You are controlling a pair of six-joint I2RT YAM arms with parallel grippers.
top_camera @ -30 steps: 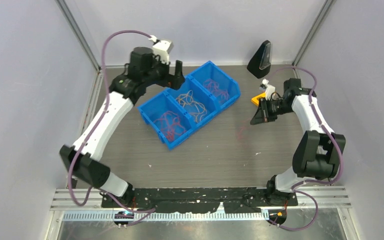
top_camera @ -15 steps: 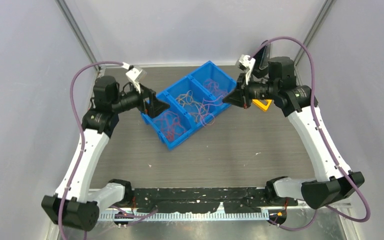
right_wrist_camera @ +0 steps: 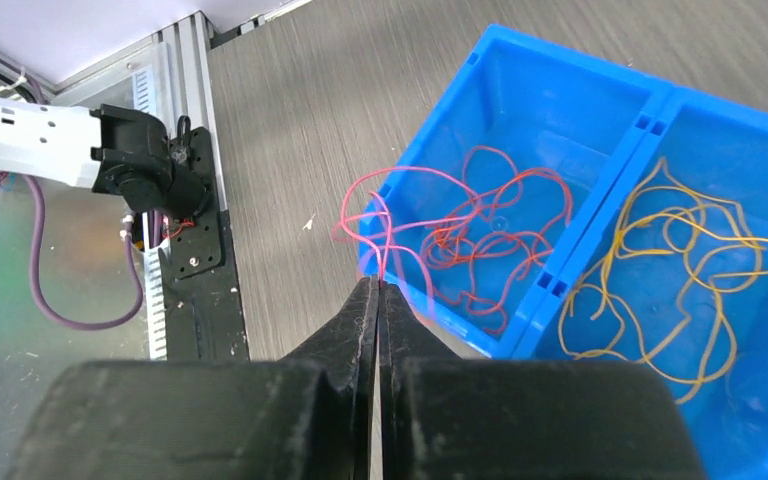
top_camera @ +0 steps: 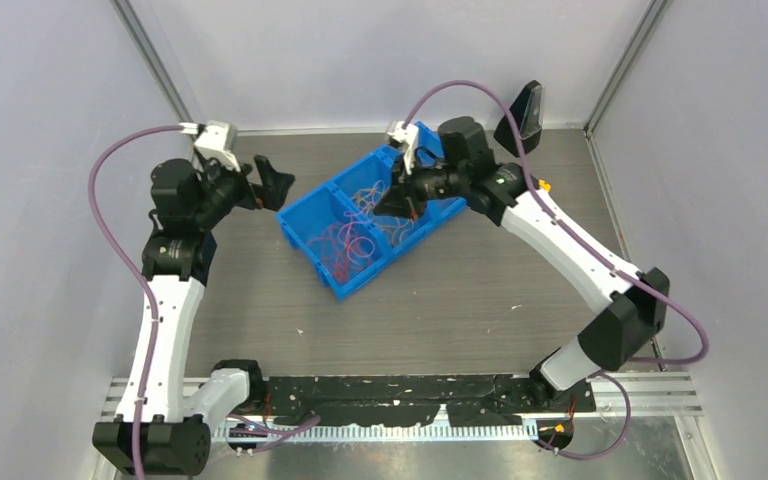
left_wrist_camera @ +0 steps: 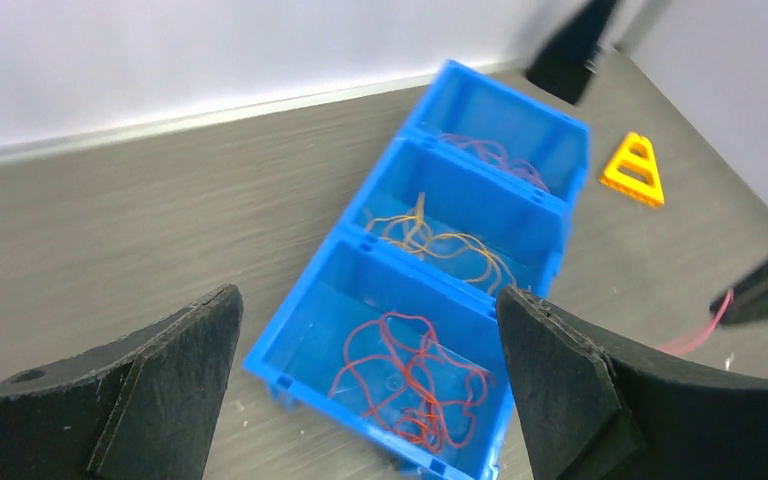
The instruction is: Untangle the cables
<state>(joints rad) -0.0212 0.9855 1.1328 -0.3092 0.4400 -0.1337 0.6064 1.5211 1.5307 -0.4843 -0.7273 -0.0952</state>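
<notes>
While the right gripper (right_wrist_camera: 376,290) pinches a pink cable (right_wrist_camera: 400,171) over the blue bin (right_wrist_camera: 580,65) (jaws closed tight), the left gripper (left_wrist_camera: 370,310) gapes wide, empty.

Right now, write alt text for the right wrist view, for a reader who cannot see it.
The right tool, fingers pressed together, pinches a looping pinkish-red cable over a blue bin on a grey table. One bin compartment holds loose red cables, and the next holds orange-yellow cables.
</notes>
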